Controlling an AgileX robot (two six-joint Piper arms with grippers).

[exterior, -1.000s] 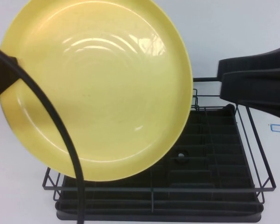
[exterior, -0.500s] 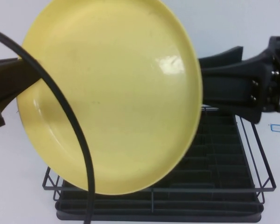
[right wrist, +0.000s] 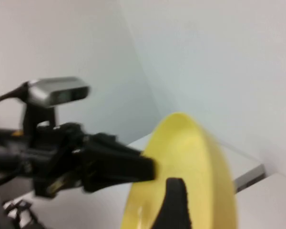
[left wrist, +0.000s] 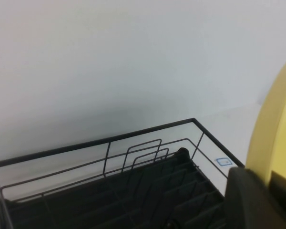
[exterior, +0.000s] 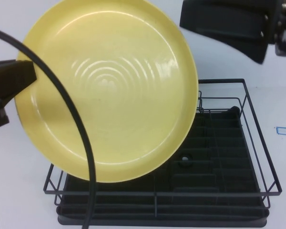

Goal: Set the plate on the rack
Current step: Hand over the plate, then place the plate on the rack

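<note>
While the left pincer (exterior: pixel 24 78) clamps its rim, plate (exterior: pixel 109 90) hangs above rack (exterior: pixel 229 157); right pincer (exterior: pixel 190 19) beside plate, grip unclear

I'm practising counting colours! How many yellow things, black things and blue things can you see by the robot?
Yellow: 1, the plate, gripped at its edge by the left gripper.
Black: 4, the rack, the cable in front of the plate, the left gripper, and the right gripper raised above the rack's far right.
Blue: 1, a small blue-outlined sticker on the table.
Total: 6
</note>
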